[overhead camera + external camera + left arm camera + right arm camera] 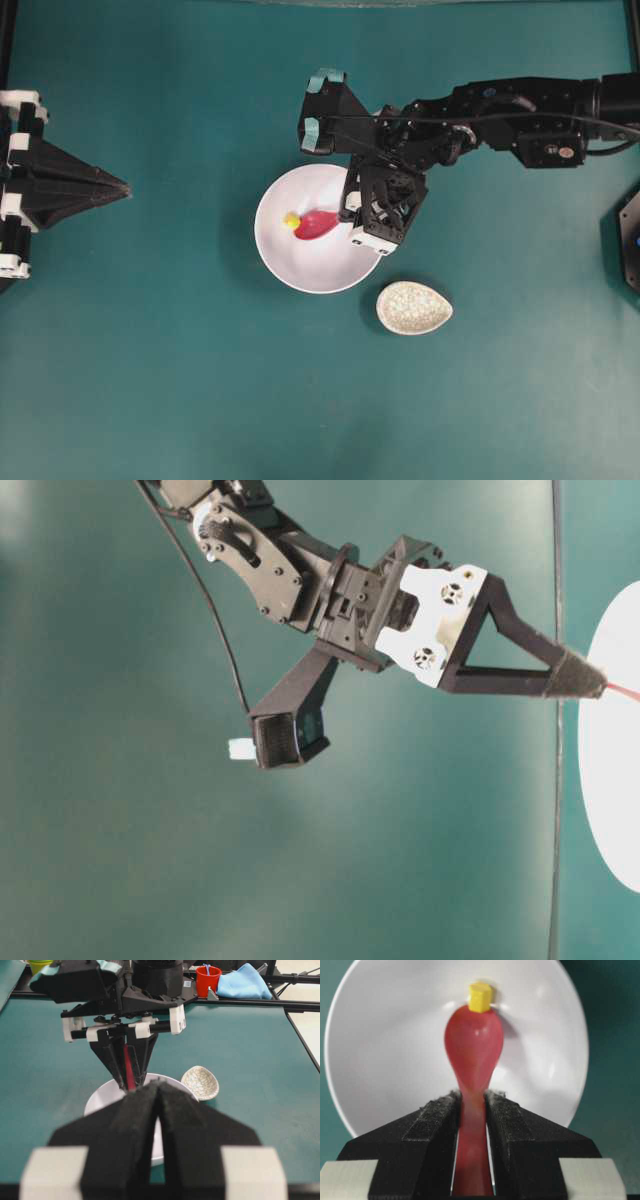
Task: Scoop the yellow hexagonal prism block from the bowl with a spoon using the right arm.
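Observation:
The white bowl (320,270) sits mid-table. My right gripper (472,1097) reaches over its right rim, shut on the handle of the pink-red spoon (474,1050). The spoon's scoop lies low inside the bowl (380,1050), pointing left in the overhead view. The yellow hexagonal prism block (480,997) rests on the bowl floor right at the tip of the scoop, touching it. From above, the block (291,220) sits at the spoon's (316,224) left end. My left gripper (122,187) stays shut and holds nothing at the far left.
A speckled teardrop spoon rest (414,307) lies just right of and below the bowl. A red cup (207,980) and a blue cloth (242,982) sit beyond the table's far edge. Black fixtures stand at the right edge (630,240).

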